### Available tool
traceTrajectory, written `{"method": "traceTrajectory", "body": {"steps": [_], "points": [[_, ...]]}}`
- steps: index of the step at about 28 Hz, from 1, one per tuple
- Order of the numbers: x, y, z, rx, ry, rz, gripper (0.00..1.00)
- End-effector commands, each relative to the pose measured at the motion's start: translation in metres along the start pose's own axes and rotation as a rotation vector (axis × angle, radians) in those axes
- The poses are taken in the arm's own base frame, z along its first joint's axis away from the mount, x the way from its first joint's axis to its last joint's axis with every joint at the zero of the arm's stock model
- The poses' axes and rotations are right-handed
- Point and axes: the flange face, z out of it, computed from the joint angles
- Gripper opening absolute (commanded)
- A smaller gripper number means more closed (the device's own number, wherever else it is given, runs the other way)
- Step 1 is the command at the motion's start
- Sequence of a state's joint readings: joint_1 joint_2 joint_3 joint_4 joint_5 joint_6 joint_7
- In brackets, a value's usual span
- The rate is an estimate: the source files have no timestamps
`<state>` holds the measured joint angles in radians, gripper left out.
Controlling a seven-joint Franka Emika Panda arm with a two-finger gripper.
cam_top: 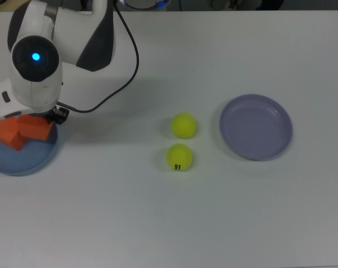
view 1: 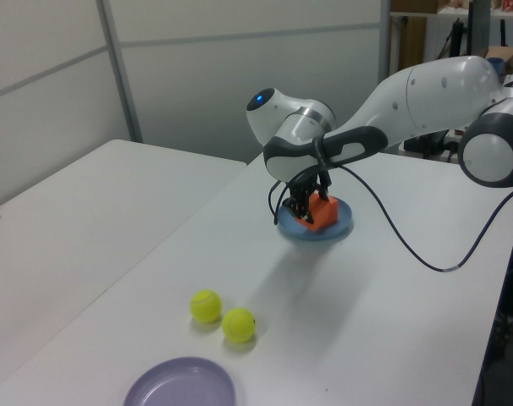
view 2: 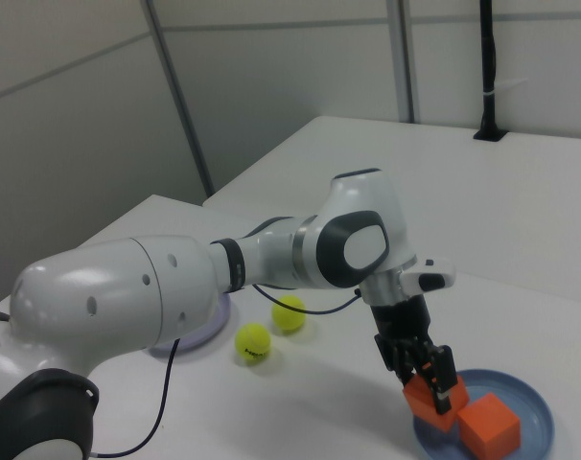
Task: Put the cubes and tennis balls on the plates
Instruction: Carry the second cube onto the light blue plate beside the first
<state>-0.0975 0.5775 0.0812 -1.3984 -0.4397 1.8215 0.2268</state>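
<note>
In the right view, my gripper [view 2: 428,377] is shut on an orange cube [view 2: 434,400], holding it low over the light blue plate [view 2: 535,424]. The second orange cube [view 2: 489,427] lies on that plate right beside it. In the top view the held cube [cam_top: 37,128] sits over the blue plate [cam_top: 25,159] at the far left, against the other cube [cam_top: 6,133]. Two tennis balls [cam_top: 184,125] [cam_top: 179,157] lie on the table mid-scene, the nearer one bearing black print. The lavender plate [cam_top: 256,127] lies empty on the top view's right.
The white arm reaches across the top view's upper left, with its black cable [cam_top: 127,67] looping over the table. In the left view the balls [view 1: 206,305] [view 1: 239,325] lie between the lavender plate [view 1: 180,386] and the blue plate [view 1: 317,232].
</note>
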Motion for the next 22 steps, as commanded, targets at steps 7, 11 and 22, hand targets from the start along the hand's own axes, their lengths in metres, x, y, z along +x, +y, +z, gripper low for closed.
{"method": "traceTrajectory", "body": {"steps": [7,11,22], "points": [[-0.002,-0.006,-0.008,0.001,0.025,-0.005,1.00],[-0.004,-0.005,-0.022,0.033,0.040,0.005,1.00],[-0.034,-0.110,-0.107,0.157,0.131,-0.111,1.00]]}}
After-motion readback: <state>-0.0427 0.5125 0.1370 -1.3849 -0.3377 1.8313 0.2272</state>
